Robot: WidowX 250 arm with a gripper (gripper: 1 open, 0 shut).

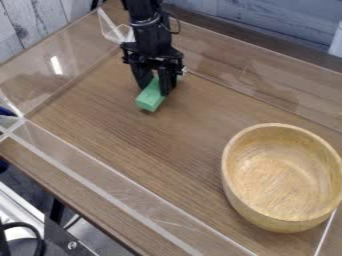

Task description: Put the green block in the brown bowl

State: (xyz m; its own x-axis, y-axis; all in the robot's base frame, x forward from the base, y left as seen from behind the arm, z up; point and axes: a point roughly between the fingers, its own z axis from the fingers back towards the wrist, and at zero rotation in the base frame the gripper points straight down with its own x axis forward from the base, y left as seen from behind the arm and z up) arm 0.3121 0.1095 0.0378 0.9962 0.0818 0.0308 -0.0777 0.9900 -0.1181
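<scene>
The green block (150,98) is a short bright green bar, held between the two black fingers of my gripper (155,84), which points straight down and is shut on it. The block's lower end is at or just above the wooden tabletop at the back left; I cannot tell whether it touches. The brown bowl (329,164), a wide light wooden bowl with a thick rim, stands empty at the front right, well apart from the gripper.
A clear acrylic wall (80,165) runs along the front left edge of the wooden table (147,150), and another clear panel (54,62) stands at the back left. The black arm (144,18) rises above the gripper.
</scene>
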